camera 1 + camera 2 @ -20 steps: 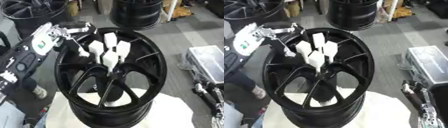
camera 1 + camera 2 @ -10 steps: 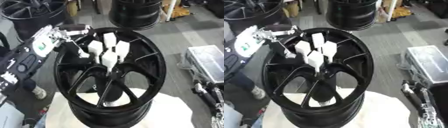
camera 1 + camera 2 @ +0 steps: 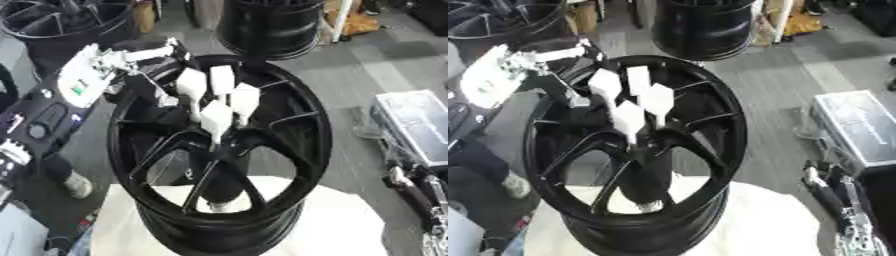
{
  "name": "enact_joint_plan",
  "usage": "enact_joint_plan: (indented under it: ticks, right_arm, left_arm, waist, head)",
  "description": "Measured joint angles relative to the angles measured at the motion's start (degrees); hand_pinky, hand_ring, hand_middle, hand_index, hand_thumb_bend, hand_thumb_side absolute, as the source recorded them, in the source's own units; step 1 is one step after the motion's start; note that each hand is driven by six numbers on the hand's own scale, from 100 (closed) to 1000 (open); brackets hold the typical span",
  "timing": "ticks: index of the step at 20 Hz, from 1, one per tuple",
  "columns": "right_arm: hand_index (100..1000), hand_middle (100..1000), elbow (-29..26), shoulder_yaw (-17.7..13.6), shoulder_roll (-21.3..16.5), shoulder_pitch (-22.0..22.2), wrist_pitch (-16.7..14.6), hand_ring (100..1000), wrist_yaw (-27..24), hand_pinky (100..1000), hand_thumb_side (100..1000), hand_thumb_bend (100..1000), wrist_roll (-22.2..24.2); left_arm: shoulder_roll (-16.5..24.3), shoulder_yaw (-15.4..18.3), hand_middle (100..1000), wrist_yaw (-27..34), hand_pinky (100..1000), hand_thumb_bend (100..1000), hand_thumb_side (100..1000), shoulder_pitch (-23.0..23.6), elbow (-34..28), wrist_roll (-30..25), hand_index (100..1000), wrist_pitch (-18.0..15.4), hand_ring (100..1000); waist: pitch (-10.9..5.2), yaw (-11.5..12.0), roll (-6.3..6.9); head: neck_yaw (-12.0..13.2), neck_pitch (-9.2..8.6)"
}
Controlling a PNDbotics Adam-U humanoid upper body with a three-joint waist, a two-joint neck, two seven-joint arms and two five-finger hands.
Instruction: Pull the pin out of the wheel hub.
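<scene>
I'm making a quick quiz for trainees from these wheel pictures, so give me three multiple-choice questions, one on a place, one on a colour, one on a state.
1. Where is the left hand?
A. at the upper left rim of the wheel
B. under the wheel
C. on the grey case

2. What colour are the pins at the hub?
A. red
B. white
C. black

3. How does the wheel stand?
A. flat on the floor
B. hung from a hook
C. flat on a white cloth

Answers: 1 A, the hand reaches in from the left over the rim. 2 B, they stand out pale against black spokes. 3 C, the cloth lies under its lower rim.
</scene>
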Motion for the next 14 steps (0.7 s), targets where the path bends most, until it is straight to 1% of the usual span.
enact_joint_plan:
  ticks: [2,3,4,5,8,10,11,12,13,14]
  right_arm:
    - [680,646,0.0,0.0,0.0,0.0,0.0,570,0.0,622,490,100,0.0]
    - [680,646,0.0,0.0,0.0,0.0,0.0,570,0.0,622,490,100,0.0]
    - [680,646,0.0,0.0,0.0,0.1,0.0,570,0.0,622,490,100,0.0]
    - [680,646,0.0,0.0,0.0,0.1,0.0,570,0.0,622,490,100,-0.1]
    - [680,646,0.0,-0.1,0.0,0.4,0.1,570,0.0,621,489,100,-0.2]
    - [680,646,0.1,-0.4,0.0,0.5,0.2,570,0.0,621,489,100,-0.4]
    - [680,646,0.1,-0.5,0.0,0.5,0.2,570,0.0,621,489,100,-0.6]
    - [680,646,0.2,-0.6,0.0,0.5,0.3,570,0.0,621,489,100,-0.7]
    - [680,647,0.2,-0.8,0.0,0.6,0.3,570,0.0,621,489,100,-0.8]
    - [680,647,0.3,-0.8,0.0,0.6,0.2,570,0.0,621,489,100,-0.9]
  left_arm:
    - [1.2,1.1,469,2.5,750,153,204,-0.6,-1.9,-0.6,581,0.6,540]
    - [2.1,1.6,471,3.7,751,169,181,-0.9,-2.9,-0.9,584,0.9,543]
    - [3.1,2.4,471,5.1,751,169,181,-1.1,-3.9,-1.2,584,1.2,543]
    - [4.4,3.3,476,6.4,752,188,161,-1.1,-4.9,-1.5,589,1.5,547]
    - [9.4,6.2,480,10.0,753,201,154,0.0,-7.9,-2.3,595,2.3,552]
    - [13.2,8.3,483,11.9,753,207,163,3.1,-9.9,-2.8,599,2.8,554]
    - [15.3,9.3,490,12.7,754,209,184,5.5,-10.8,-3.0,607,3.0,560]
    - [17.5,10.5,490,13.3,754,209,184,8.3,-11.6,-3.2,607,3.2,560]
    - [19.4,11.5,496,13.6,753,208,217,11.3,-12.4,-3.4,613,3.4,564]
    - [21.2,12.7,500,13.7,754,210,227,14.7,-13.0,-3.7,617,3.7,567]
  waist:
    - [0.00,0.2,0.00]
    - [0.00,0.2,0.00]
    - [0.00,0.4,0.04]
    - [0.00,0.7,0.12]
    - [-0.02,1.4,0.32]
    - [-0.02,2.0,0.36]
    - [-0.02,2.4,0.36]
    - [-0.02,2.8,0.33]
    - [-0.02,3.1,0.31]
    - [-0.02,3.4,0.26]
  head:
    - [0.0,0.00]
    - [-0.1,0.00]
    - [-0.2,0.00]
    - [-0.3,0.00]
    - [-0.7,0.00]
    - [-0.9,0.00]
    - [-1.1,0.00]
    - [-1.2,0.00]
    - [-1.3,0.00]
    - [-1.5,0.00]
